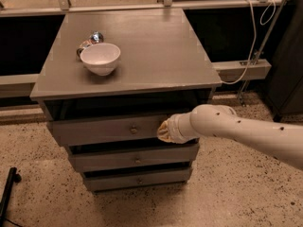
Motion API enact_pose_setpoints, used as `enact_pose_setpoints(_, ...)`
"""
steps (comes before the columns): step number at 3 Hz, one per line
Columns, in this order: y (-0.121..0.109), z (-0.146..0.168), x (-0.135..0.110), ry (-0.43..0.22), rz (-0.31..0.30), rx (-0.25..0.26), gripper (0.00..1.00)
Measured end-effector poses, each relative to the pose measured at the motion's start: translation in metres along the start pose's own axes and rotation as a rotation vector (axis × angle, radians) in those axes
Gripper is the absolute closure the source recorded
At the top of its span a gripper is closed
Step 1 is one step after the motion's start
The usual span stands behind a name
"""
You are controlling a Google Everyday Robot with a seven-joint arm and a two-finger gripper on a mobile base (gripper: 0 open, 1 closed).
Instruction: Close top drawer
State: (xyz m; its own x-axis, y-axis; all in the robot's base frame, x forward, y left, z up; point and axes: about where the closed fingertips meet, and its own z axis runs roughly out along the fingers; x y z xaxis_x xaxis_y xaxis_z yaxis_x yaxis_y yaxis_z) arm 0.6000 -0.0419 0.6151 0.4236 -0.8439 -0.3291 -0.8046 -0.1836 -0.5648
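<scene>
The top drawer [104, 129] is a grey wood-grain drawer with a wide flat front and a small round metal knob [134, 130] at its centre. It stands a little way out of the grey cabinet [142, 46], with a dark gap above its front. My gripper [163, 130] is at the end of the white arm [236, 131] that reaches in from the right. Its tip rests against the drawer front, right of the knob.
A white bowl [100, 58] and a small shiny object [92, 39] sit on the cabinet top at the left. Two narrower drawers [137, 161] lie below. A white cable [248, 41] hangs at the right. A black object [8, 193] stands on the speckled floor at the left.
</scene>
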Motion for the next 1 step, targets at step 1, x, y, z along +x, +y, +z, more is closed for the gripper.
enact_pose_setpoints(1,0.0397,-0.008,-0.0142,-0.09,0.015,-0.045,1.0)
